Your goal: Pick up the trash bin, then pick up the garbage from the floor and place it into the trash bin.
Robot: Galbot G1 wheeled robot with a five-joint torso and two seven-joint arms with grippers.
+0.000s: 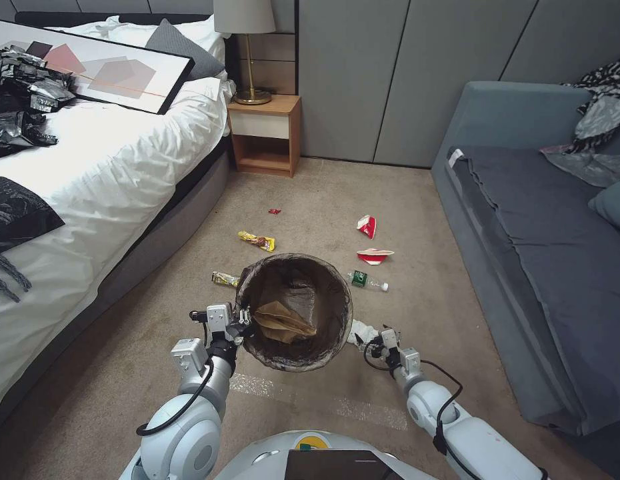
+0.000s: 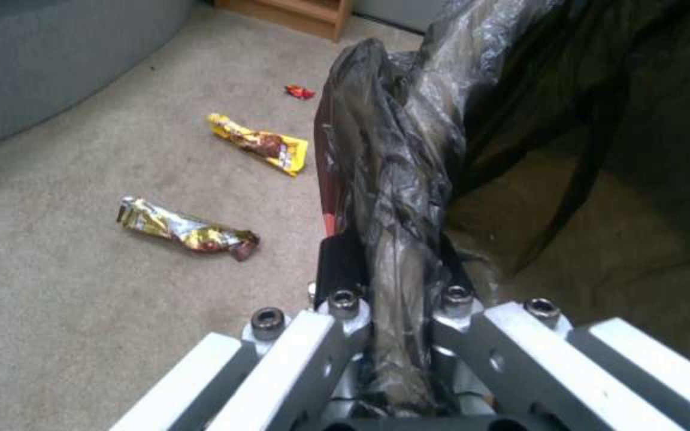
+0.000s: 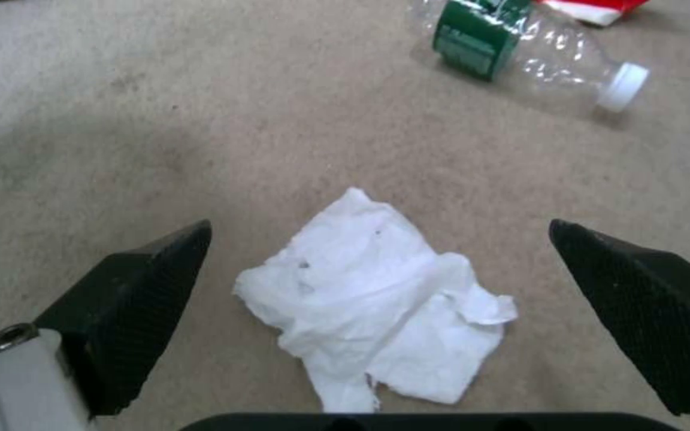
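**Bin Held at the Rim, Tissue Framed Below**

Clamped on the bag-lined rim at about nine o'clock of the trash bin (image 1: 297,310): the left gripper (image 1: 242,328), jaws pinched tight over the folded dark liner (image 2: 397,197). Inside the bin, a tan folded paper (image 1: 281,321) resting against the bag. Spread wide apart and low over the beige carpet (image 1: 403,220) at the bin's four o'clock: the right gripper (image 3: 381,239), its two black fingers (image 3: 133,299) flanking a crumpled white tissue (image 3: 377,305) without touching it. Scattered beyond: a small clear green-labelled bottle (image 3: 521,54) at twelve o'clock from the tissue, lying on its side, white cap away from the bin; two crushed red-and-white paper cups (image 1: 371,241) farther out past the bottle; two yellow-gold snack wrappers (image 2: 225,185) at ten to eleven o'clock of the bin; a tiny red scrap (image 1: 275,211) toward twelve. Bed (image 1: 110,173) along the left, grey sofa (image 1: 543,233) along the right.
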